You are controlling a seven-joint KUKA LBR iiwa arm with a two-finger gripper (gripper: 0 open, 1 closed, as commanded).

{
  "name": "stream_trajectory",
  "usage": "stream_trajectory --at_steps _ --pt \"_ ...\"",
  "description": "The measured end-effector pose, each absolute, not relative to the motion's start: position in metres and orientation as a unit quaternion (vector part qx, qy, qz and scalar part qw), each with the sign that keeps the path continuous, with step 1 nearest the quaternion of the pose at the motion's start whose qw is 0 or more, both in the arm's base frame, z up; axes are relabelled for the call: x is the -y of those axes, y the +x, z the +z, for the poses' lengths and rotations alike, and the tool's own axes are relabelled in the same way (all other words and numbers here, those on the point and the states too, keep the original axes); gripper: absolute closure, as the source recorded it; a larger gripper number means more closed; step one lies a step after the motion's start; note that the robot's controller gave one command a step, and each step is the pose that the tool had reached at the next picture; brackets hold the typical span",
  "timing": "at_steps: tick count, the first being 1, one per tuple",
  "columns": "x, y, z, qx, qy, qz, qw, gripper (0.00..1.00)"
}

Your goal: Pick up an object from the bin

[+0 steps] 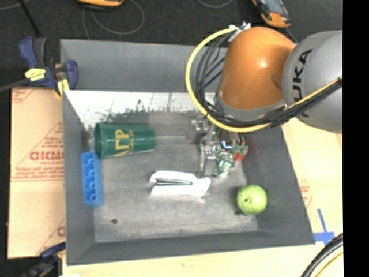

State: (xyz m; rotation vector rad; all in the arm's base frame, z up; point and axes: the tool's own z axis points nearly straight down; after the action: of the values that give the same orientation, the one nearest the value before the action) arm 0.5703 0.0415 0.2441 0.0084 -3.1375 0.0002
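Observation:
My gripper (209, 167) hangs below the orange wrist cover, near the middle of the bin. Its tip sits just above the right end of a white flat object (179, 185) that lies on the bin floor with a dark slit along its top. A green apple (252, 199) rests to the lower right of the gripper, apart from it. A dark green plastic cup (124, 139) with yellow lettering lies on its side to the left.
A blue block with a row of holes (91, 178) lies along the left wall of the bin. The arm and its orange cover hang over the bin's upper right part. Bare floor lies along the front of the bin.

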Motion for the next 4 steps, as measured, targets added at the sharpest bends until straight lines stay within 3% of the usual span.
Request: stream_trajectory --at_steps 1,2,3,4 --pt "-0.041 0.572 0.249 1.000 0.002 0.000 -0.002 0.00" --pt "-0.040 0.573 0.214 1.000 0.026 0.000 -0.006 0.00" --pt "-0.053 0.564 0.159 0.999 0.041 0.000 -0.004 0.00" --pt "-0.057 0.574 0.121 0.998 0.055 0.000 -0.001 0.00"
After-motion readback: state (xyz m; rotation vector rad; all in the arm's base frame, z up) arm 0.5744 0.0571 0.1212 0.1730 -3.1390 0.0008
